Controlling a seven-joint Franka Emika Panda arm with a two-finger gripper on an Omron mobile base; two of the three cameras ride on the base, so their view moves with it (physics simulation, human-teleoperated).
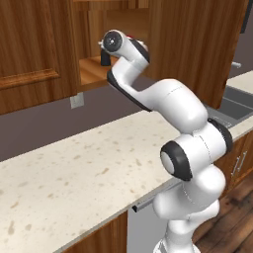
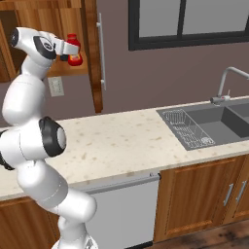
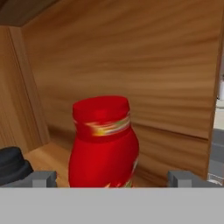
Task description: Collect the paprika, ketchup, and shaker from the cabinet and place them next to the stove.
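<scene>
Cabinet (image 2: 92, 53) niche: ketchup (image 3: 103, 142) beside shaker (image 3: 13, 164).

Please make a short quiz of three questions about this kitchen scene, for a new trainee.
1. True or false: the gripper is closed on the ketchup.
2. Multiple choice: where does the ketchup stand? A) on the counter; B) in the sink; C) on the shelf of the cabinet.
3. In the hand view, which dark thing stands at the lower left?

Key: 1 false, the fingers stand open on both sides of it. 2 C. 3 the shaker.
</scene>
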